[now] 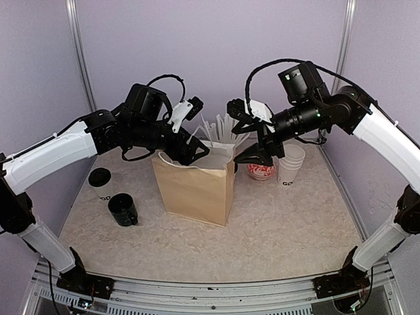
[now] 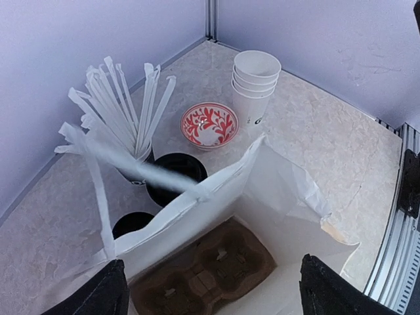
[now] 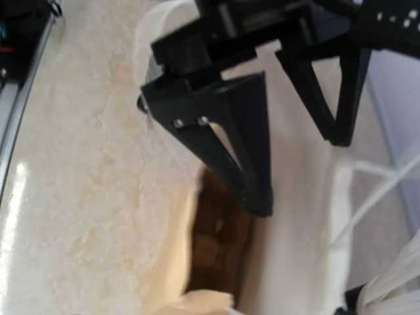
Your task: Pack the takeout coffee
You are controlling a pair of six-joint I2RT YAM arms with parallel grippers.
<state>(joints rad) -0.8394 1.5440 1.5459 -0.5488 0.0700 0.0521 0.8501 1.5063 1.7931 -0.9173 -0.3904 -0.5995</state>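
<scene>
The takeout coffee (image 1: 100, 176), a white cup with a black lid, stands at the table's left; its pale wall barely shows against the tabletop. A brown paper bag (image 1: 193, 190) stands open in the middle, white inside, with a brown cardboard cup carrier (image 2: 210, 269) on its bottom. My left gripper (image 1: 193, 154) hovers over the bag's left rim, its fingers (image 2: 108, 292) wide apart and nothing between them. My right gripper (image 1: 256, 156) is open at the bag's right rim. In the right wrist view the right gripper (image 3: 298, 170) hangs over the bag's mouth and the carrier (image 3: 220, 249).
A dark glossy mug (image 1: 123, 209) stands left of the bag, in front of the coffee. Behind the bag is a cup of white straws (image 2: 125, 111), with two dark round things (image 2: 176, 176) beside it. A red patterned bowl (image 2: 209, 125) and a stack of white cups (image 2: 256, 82) stand at the right.
</scene>
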